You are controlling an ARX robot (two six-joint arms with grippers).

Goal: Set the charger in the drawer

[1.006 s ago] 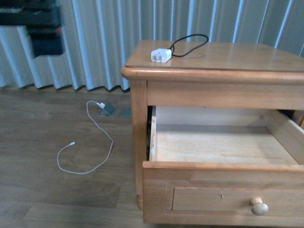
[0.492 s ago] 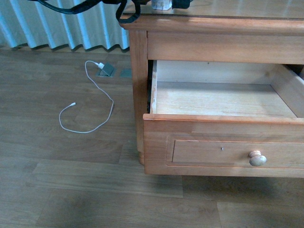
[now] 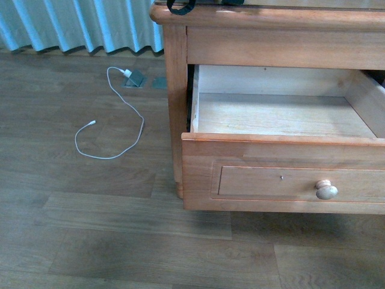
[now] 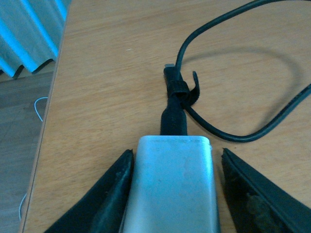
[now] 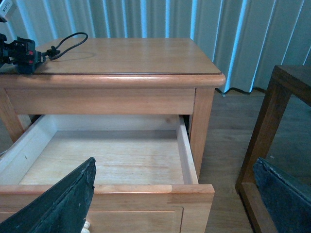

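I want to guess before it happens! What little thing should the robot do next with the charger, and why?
Probably close the left end effector on the charger. Its fingers sit on either side of the white block, which lies on the nightstand top, with a gap showing on one side, so it isn't gripped yet. The drawer is already open.

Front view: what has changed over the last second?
The view tilted down, pushing the nightstand top nearly out of frame. The left gripper swung in over it and now straddles the charger, open, not clamped. Unchanged: the drawer open and empty, the white cable on the floor.
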